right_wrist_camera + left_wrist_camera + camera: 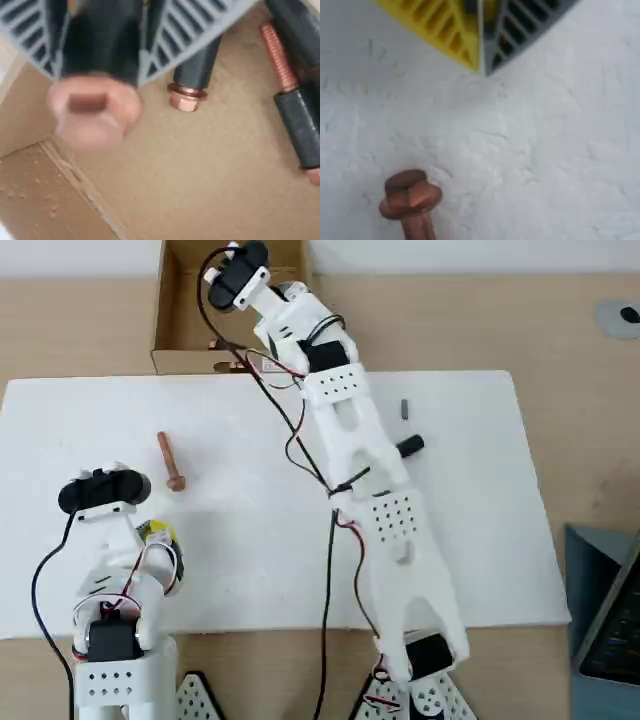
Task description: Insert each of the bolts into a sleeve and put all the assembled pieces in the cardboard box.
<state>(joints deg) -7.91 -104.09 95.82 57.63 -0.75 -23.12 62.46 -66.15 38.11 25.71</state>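
Your right gripper is over the box at the far edge of the counter. Its jaws are closed on the held piece, a black sleeve with a copper bolt head showing at its end. The piece hangs above the box floor and is not yet let go. At least two finished pieces already lie on that floor, just beside the held one, so most of the job looks done.

What's left, as I read it:
- Drop this one.
- Mate the loose bolt on the left of the mat with the loose sleeve on the right.
- Box that one too.

A small dark part lies just beyond the sleeve, too small to identify.

Your left gripper sits at the near left, tips pressed together on nothing, with the bolt's head close by.

Mind the right arm: it stretches across the mat between bolt and sleeve, with its cable trailing alongside. A laptop sits off the mat's near right corner.
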